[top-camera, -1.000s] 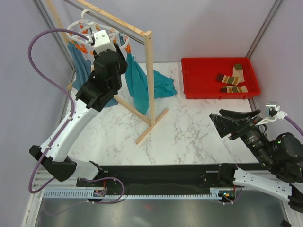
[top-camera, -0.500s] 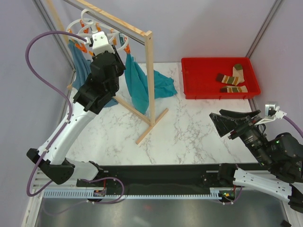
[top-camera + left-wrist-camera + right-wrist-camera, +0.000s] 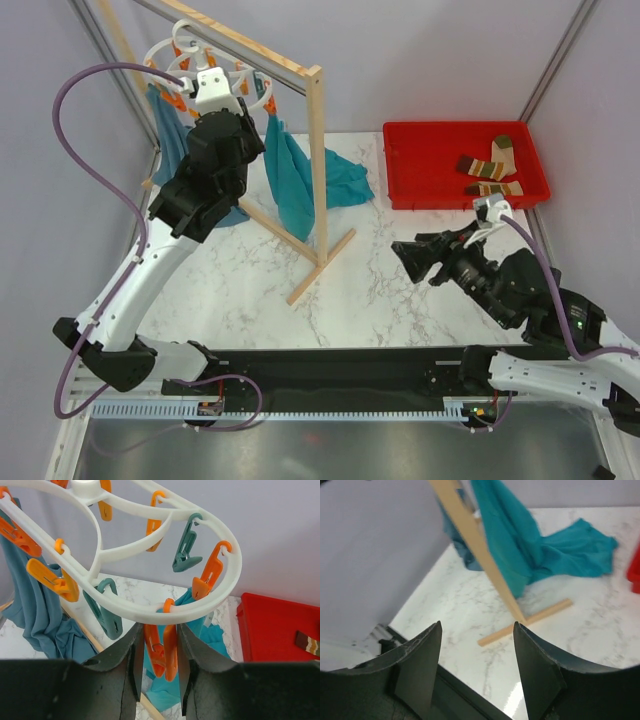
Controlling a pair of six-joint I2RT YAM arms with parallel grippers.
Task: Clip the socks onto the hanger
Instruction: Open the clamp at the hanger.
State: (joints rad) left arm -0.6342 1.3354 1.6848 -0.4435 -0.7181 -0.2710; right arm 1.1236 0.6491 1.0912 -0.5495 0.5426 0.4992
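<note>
White links and bulky black housings are showing on the left arm (image 3: 208, 172) and right arm (image 3: 522, 292), purple cables (image 3: 62, 100) looping alongside.

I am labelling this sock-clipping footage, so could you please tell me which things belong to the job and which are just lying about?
Belong to the job:
- striped socks
- white ring hanger
- orange clip

Just lying about:
- teal cloths
- wooden rack
- red tray, which only holds the socks
- teal clips
</note>
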